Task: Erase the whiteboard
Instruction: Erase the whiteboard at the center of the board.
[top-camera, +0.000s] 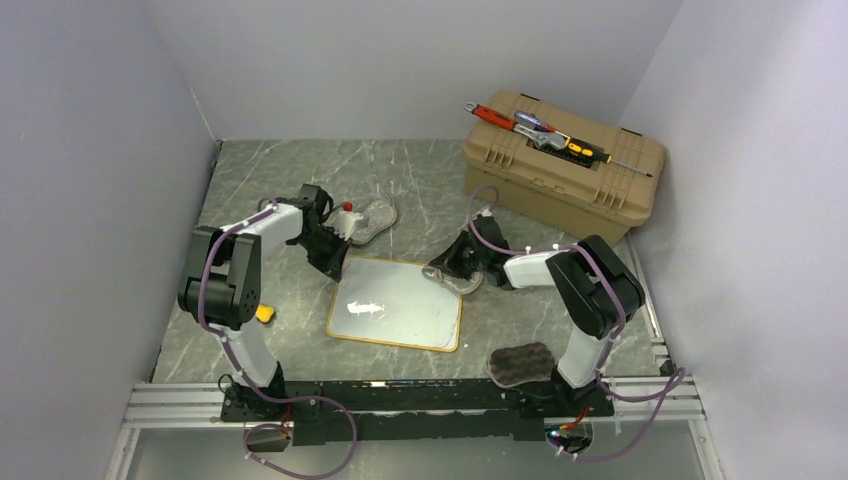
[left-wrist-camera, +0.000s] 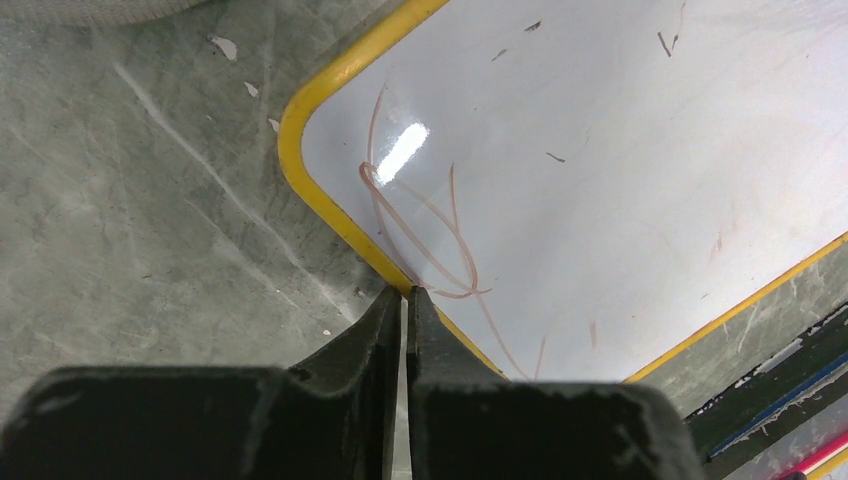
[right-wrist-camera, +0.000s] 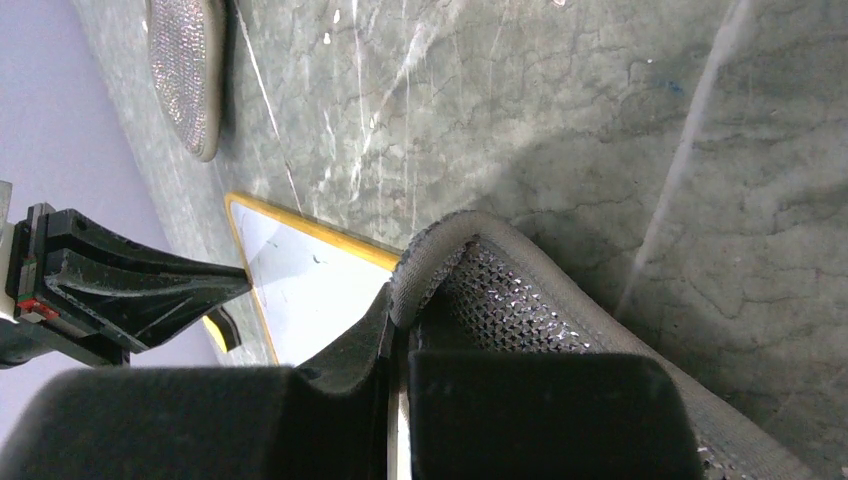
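Observation:
The whiteboard (top-camera: 400, 305) lies flat in the middle of the table, white with a yellow frame. Faint reddish loops (left-wrist-camera: 425, 235) mark it near one rounded corner (left-wrist-camera: 300, 120). My left gripper (top-camera: 335, 262) is shut and holds nothing, its tips (left-wrist-camera: 404, 292) down on the yellow frame at the board's far left corner. My right gripper (top-camera: 447, 272) is shut on a grey mesh pad (right-wrist-camera: 500, 300), which bends up between the jaws beside the board's far right corner (right-wrist-camera: 300, 275). The same grey pad (top-camera: 455, 282) touches the board's edge in the top view.
A tan toolbox (top-camera: 560, 170) with hand tools (top-camera: 540, 132) on its lid stands at the back right. A second grey pad (top-camera: 372, 218) lies behind the board. A dark pad (top-camera: 520, 362) rests near the right base, a yellow piece (top-camera: 264, 314) by the left arm.

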